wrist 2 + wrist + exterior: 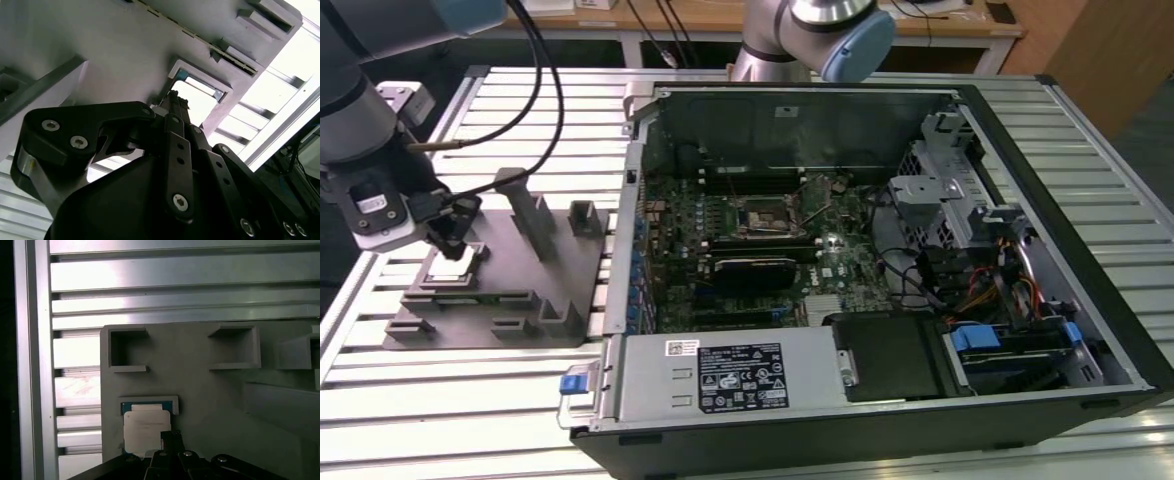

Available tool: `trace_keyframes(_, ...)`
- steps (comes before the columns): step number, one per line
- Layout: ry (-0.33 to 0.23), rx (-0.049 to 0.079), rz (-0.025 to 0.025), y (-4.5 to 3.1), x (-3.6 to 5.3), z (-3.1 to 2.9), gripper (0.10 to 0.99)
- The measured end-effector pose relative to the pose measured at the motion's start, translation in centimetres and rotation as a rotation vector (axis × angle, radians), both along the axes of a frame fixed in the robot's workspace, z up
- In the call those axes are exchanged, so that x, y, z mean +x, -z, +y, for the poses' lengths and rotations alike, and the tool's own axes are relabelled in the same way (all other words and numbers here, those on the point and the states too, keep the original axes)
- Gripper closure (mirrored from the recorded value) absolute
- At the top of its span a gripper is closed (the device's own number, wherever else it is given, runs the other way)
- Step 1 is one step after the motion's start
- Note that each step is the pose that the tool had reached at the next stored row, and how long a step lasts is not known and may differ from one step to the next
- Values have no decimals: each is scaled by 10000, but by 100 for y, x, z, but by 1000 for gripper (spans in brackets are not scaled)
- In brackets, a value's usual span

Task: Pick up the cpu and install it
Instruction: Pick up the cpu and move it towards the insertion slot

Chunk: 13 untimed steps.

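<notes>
The cpu (141,432) is lying flat in the grey fixture (467,330) at the exterior view's left, with the closed, empty gripper (451,250) hanging at its edge. It is looking light, stiff and breakable; I'm guessing its edges are safest to hold.

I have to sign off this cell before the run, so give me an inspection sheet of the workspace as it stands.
Surface: slatted metal table, carrying a grey fixture and an open computer case.
Job's things: cpu lies in a recess of the fixture; a black socket frame sits on the board inside the case.
Clutter: a green memory stick in the fixture; loose cables and papers on the desk behind.
Grippers: gripper is right over the cpu; contact cannot be told.
Cables: black cables hang from the arm above the fixture; coloured wires lie inside the case.
Surroundings: wooden desk and a second arm behind the table.
</notes>
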<state>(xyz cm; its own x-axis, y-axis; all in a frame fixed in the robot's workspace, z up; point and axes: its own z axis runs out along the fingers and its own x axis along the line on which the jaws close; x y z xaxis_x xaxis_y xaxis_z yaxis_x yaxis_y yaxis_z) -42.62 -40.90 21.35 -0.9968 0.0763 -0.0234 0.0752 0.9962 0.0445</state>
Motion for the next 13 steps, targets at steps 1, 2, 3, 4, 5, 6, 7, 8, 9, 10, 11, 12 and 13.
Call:
trace_keyframes(1, 0, 0, 0, 7, -11, 0, 980)
trace_keyframes(2, 0, -1, 2, 15, -20, 0, 980)
trace_keyframes(3, 0, 0, 1, 22, -28, 0, 980)
trace_keyframes(4, 0, 0, 1, 30, -37, 1, 980)
trace_keyframes(5, 0, 0, 1, 37, -46, 3, 980)
trace_keyframes(6, -1, 0, 1, 44, -54, 6, 980)
trace_keyframes(7, 0, 1, 0, 51, -61, 10, 980)
trace_keyframes(8, 0, 1, 1, 56, -68, 14, 980)
trace_keyframes(9, 0, -1, 4, 60, -77, 17, 980)
trace_keyframes(10, -1, -1, 3, 64, -87, 18, 980)
trace_keyframes(11, 0, 0, 2, 69, -98, 19, 980)
trace_keyframes(12, 0, 0, 2, 73, -109, 20, 980)
trace_keyframes(13, -1, 0, 2, 77, -121, 21, 980)
